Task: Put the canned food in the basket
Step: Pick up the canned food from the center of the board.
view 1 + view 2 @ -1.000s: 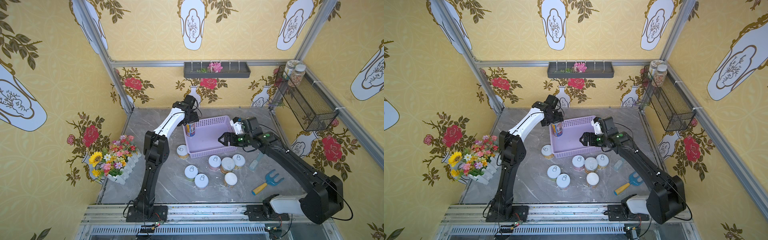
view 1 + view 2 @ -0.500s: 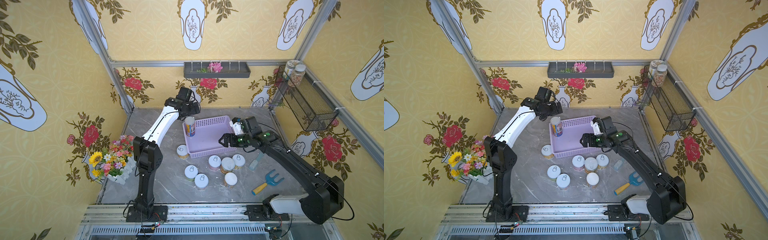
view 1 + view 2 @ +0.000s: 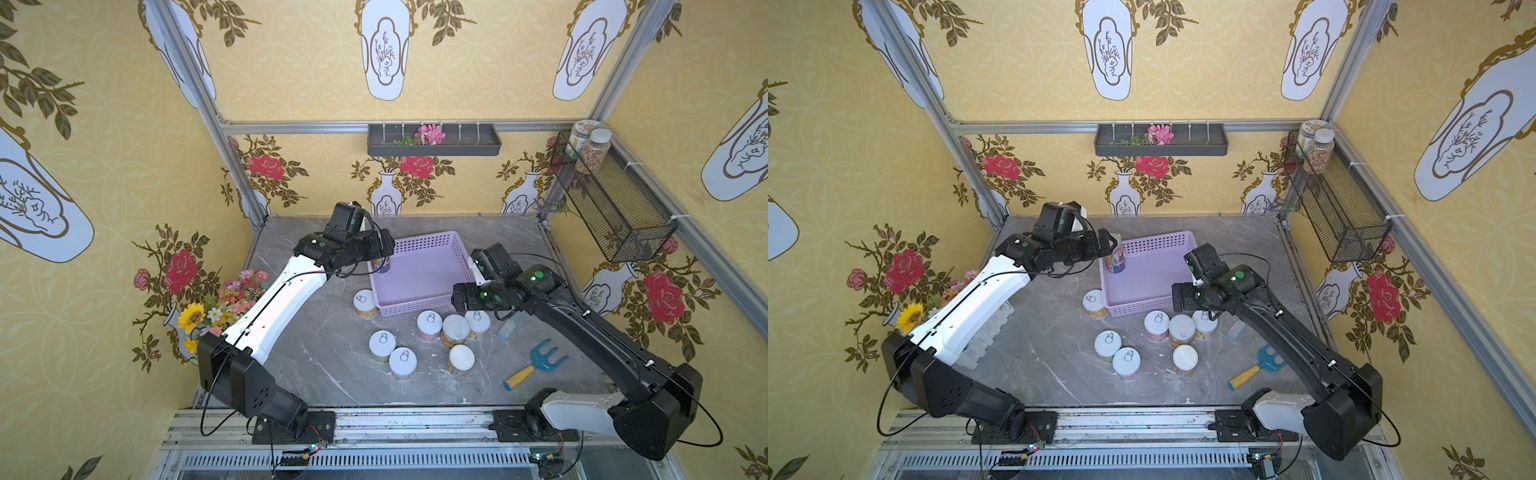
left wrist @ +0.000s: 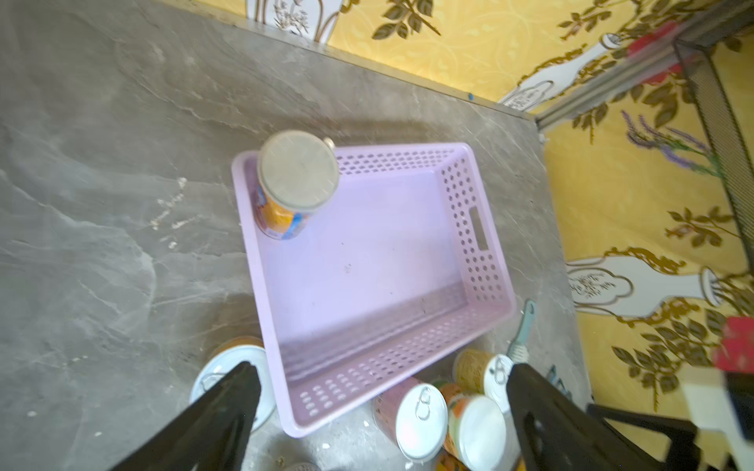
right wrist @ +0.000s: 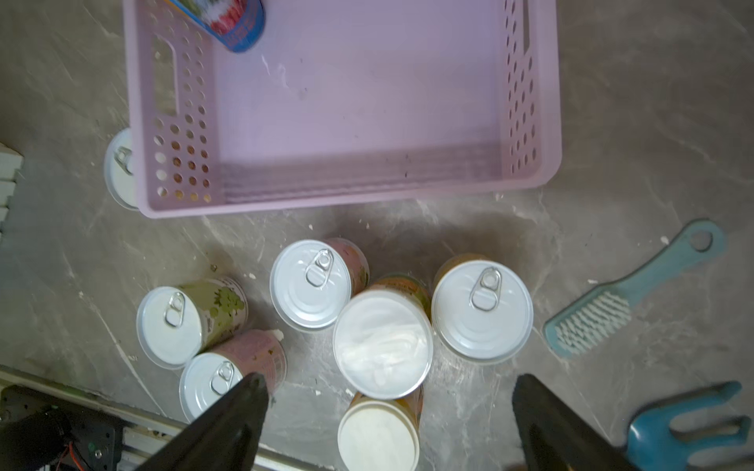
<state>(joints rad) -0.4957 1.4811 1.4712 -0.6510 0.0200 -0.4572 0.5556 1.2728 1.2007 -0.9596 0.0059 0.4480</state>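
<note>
The lavender basket (image 3: 415, 286) (image 3: 1142, 282) (image 4: 367, 265) (image 5: 347, 102) sits mid-table. One tall blue-yellow can (image 3: 384, 264) (image 3: 1116, 261) (image 4: 291, 183) (image 5: 234, 28) stands upright in its far left corner. Several pastel cans (image 3: 429, 325) (image 3: 1157, 326) (image 5: 312, 283) stand on the table in front of the basket, and another (image 3: 365, 303) (image 4: 228, 379) stands at its near left corner. My left gripper (image 3: 383, 246) (image 3: 1108, 246) (image 4: 381, 367) hangs open and empty above the basket's left edge, clear of the tall can. My right gripper (image 3: 457, 300) (image 3: 1179, 297) (image 5: 390, 377) is open and empty above the right-hand cans.
A blue brush (image 3: 509, 328) and a blue garden fork with a yellow handle (image 3: 536, 363) lie right of the cans. A flower pot (image 3: 224, 307) stands at the left wall. A black wire basket with jars (image 3: 611, 199) hangs on the right wall, a dark tray (image 3: 432, 141) on the back wall.
The left arm has lifted off the tall can and folded back toward the front left, leaving the can standing in the basket. The right arm has moved a little toward the cans in front of the basket.
</note>
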